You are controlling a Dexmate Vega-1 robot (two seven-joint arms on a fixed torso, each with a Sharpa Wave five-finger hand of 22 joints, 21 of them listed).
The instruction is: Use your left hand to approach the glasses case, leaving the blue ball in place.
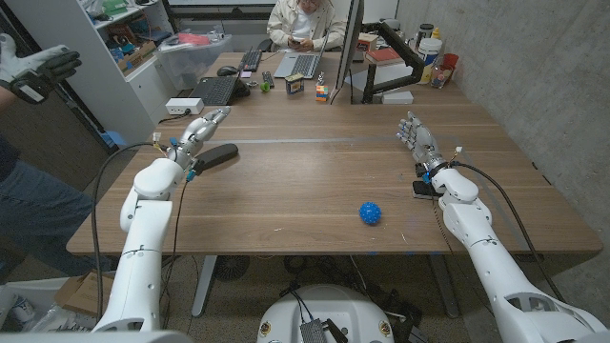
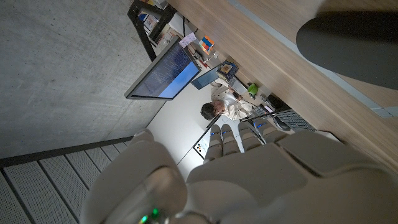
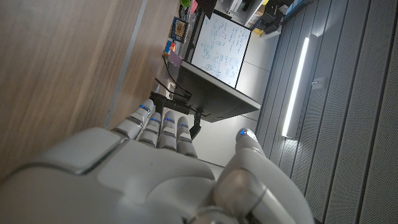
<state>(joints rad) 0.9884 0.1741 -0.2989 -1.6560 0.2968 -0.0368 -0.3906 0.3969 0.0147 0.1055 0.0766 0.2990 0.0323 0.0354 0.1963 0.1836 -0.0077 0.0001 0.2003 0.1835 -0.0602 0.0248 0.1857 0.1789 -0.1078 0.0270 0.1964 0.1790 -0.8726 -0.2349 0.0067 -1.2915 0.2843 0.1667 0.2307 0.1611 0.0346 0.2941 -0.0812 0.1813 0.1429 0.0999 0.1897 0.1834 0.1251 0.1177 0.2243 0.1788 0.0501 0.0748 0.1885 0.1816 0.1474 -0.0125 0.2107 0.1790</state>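
On table, left robot hand open beside glasses case; right robot hand open; blue ball apart.

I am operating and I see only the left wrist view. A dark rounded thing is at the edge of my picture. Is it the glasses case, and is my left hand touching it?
Observer: Yes, in the head view the glasses case lies on the wooden table right beside the left hand. I cannot tell whether they touch.
Operator: Where is the blue ball?
Observer: The blue ball sits nearer the table's front edge, toward the robot's right, well apart from the case.
Operator: Is the right hand near the ball?
Observer: No. The right hand is over the table's right part with fingers apart, holding nothing, farther back than the ball.
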